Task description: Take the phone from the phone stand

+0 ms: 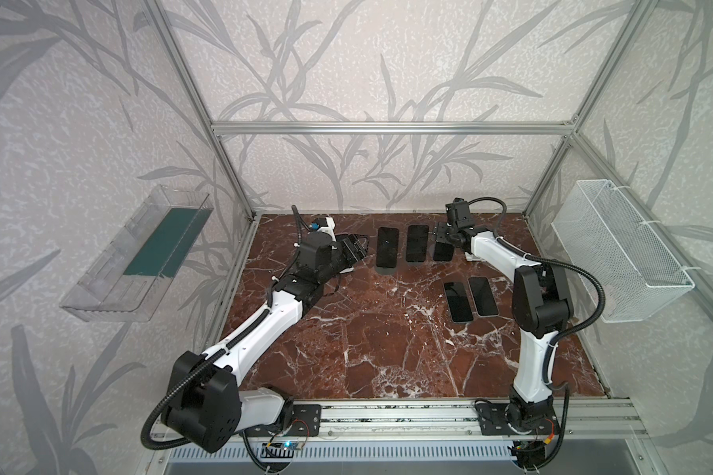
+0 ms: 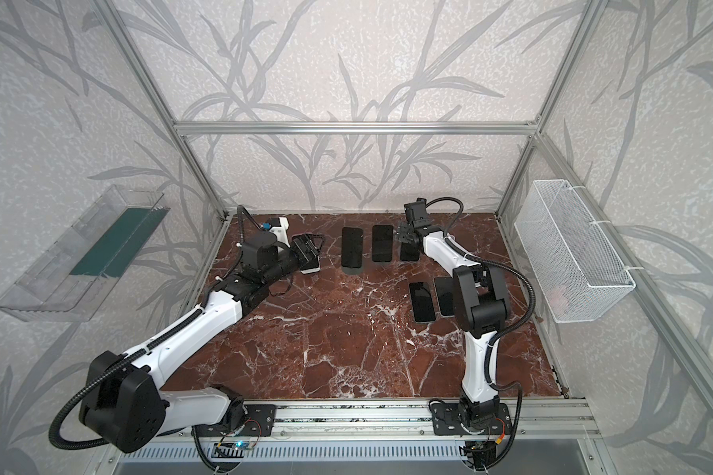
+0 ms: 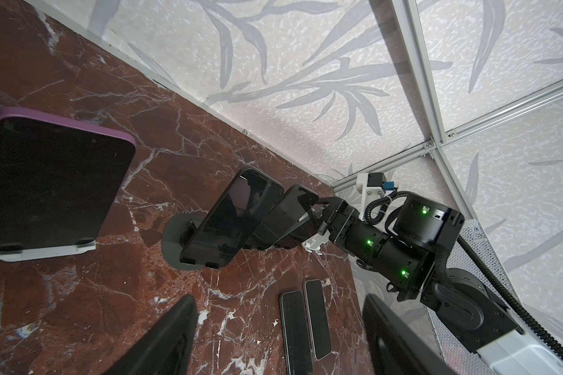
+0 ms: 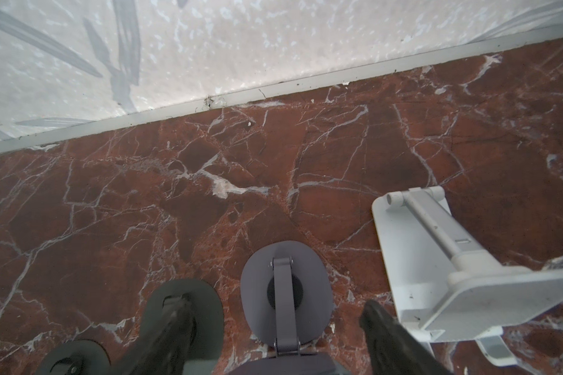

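Three dark phones lean on stands in a row at the back of the marble table. My right gripper [image 1: 442, 237] is at the top edge of the rightmost phone [image 1: 443, 253], also seen in the left wrist view [image 3: 290, 224]. In the right wrist view its blurred fingers [image 4: 173, 331] stand apart, one on each side of that phone's grey stand [image 4: 286, 292], and touch neither. My left gripper [image 1: 358, 246] is open and holds nothing, beside a purple-cased phone [image 3: 56, 185] on a white stand at the back left.
Two phones [image 1: 457, 302] [image 1: 483, 296] lie flat near the right arm. An empty white stand [image 4: 436, 259] is right of the grey one and a dark green stand [image 4: 205, 298] left of it. A wire basket [image 1: 618, 255] hangs on the right wall, a clear tray [image 1: 136, 255] on the left.
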Action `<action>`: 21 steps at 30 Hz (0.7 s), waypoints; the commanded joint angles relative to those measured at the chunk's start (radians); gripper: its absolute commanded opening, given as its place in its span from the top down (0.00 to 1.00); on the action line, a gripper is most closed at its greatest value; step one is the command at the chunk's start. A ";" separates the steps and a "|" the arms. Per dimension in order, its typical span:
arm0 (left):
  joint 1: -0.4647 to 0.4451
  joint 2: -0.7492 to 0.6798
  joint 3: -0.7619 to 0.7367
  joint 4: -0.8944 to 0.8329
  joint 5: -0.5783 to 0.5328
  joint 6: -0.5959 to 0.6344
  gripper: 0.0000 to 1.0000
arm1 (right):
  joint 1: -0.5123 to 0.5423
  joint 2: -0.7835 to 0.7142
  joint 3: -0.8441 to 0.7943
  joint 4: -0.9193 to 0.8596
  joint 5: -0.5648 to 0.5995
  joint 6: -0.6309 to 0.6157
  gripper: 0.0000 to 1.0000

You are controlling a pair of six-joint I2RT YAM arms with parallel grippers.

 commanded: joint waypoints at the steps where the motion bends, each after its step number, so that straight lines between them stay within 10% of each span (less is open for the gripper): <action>1: 0.007 0.004 -0.017 0.033 0.015 -0.011 0.20 | 0.000 0.009 0.019 0.023 0.027 0.004 0.24; 21: 0.017 0.011 -0.019 0.058 0.044 -0.032 0.20 | 0.007 -0.165 -0.075 0.062 -0.018 -0.057 0.37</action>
